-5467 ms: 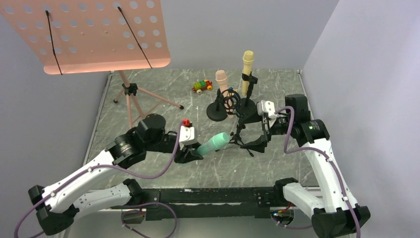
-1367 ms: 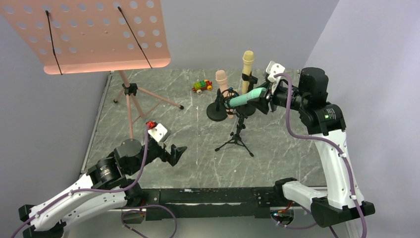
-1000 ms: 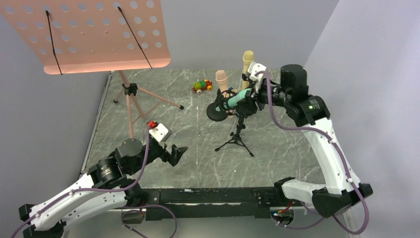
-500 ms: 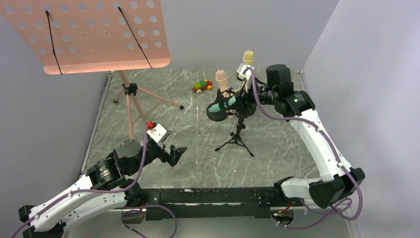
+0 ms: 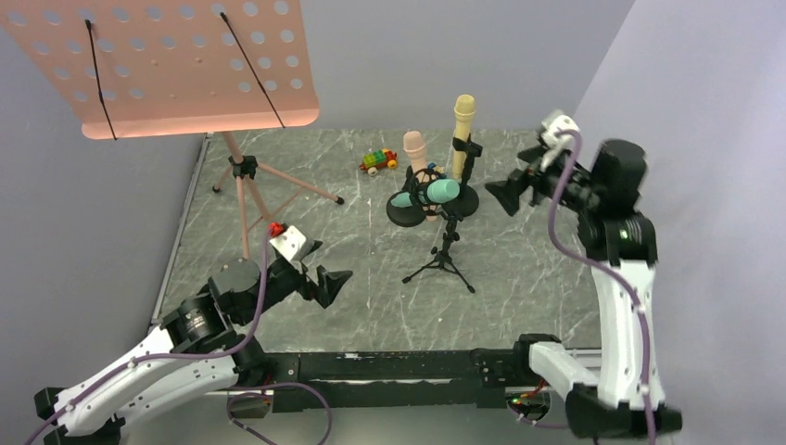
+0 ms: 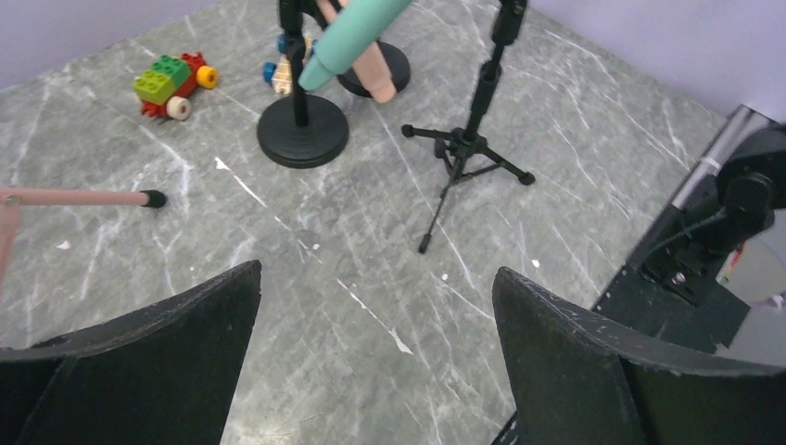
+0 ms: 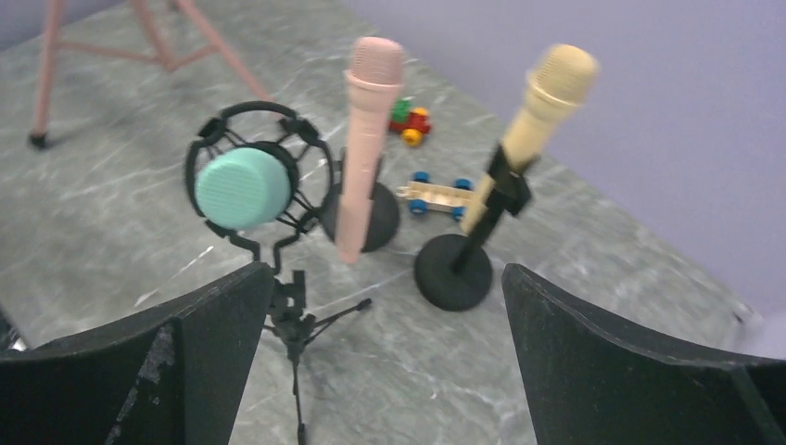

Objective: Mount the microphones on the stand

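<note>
The mint-green microphone [image 5: 428, 194] lies nearly level in the ring mount of the small black tripod stand [image 5: 445, 252]. In the right wrist view its round head [image 7: 243, 188] faces the camera inside the black ring. The peach-pink microphone [image 5: 414, 149] and the pale yellow microphone [image 5: 462, 119] stand upright in clips on round-based stands. My right gripper [image 5: 508, 193] hangs open to the right of the stands, touching nothing; nothing lies between the jaws of the right gripper [image 7: 385, 273]. My left gripper [image 5: 326, 283] is open and empty over the near left floor, also shown as the left gripper [image 6: 377, 278].
A pink perforated music stand [image 5: 176, 65] rises at the back left on a tripod [image 5: 246, 176]. A colourful toy car [image 5: 378, 161] sits behind the stands, and another small toy car [image 7: 443, 195] lies between the round bases [image 7: 452, 272]. Grey walls close the back and right.
My right gripper has opened, let go of the mint-green microphone, now left in the ring mount, and drawn back to the right. The left arm has moved back to the left.
</note>
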You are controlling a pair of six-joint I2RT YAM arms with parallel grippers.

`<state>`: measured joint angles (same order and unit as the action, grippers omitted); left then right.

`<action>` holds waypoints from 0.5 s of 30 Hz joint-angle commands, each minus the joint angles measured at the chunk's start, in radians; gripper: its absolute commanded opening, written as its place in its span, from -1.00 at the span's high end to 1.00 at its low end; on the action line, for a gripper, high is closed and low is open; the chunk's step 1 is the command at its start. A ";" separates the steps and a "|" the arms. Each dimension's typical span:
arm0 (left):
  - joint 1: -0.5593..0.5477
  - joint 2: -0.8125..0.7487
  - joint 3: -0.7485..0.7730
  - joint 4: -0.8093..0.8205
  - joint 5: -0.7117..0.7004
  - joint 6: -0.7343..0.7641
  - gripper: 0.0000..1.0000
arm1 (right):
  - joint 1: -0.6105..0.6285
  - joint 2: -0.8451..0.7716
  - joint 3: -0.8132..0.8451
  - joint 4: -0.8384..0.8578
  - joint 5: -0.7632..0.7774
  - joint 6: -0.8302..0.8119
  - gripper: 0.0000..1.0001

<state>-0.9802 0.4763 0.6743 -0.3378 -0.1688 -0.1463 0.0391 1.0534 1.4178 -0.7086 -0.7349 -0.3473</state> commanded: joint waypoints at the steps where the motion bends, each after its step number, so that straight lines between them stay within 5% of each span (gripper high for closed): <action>1: 0.111 0.050 0.092 0.028 0.052 -0.057 -0.99 | -0.150 -0.174 -0.153 0.168 0.053 0.179 -1.00; 8: 0.601 0.113 0.108 -0.042 0.347 -0.185 -0.99 | -0.266 -0.271 -0.358 0.223 0.423 0.399 -0.99; 15: 0.657 -0.022 0.164 -0.229 0.195 -0.083 -0.99 | -0.268 -0.292 -0.359 0.186 0.827 0.552 -1.00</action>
<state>-0.3298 0.5381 0.7570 -0.4690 0.0593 -0.2714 -0.2249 0.7746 1.0046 -0.5373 -0.1879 0.0734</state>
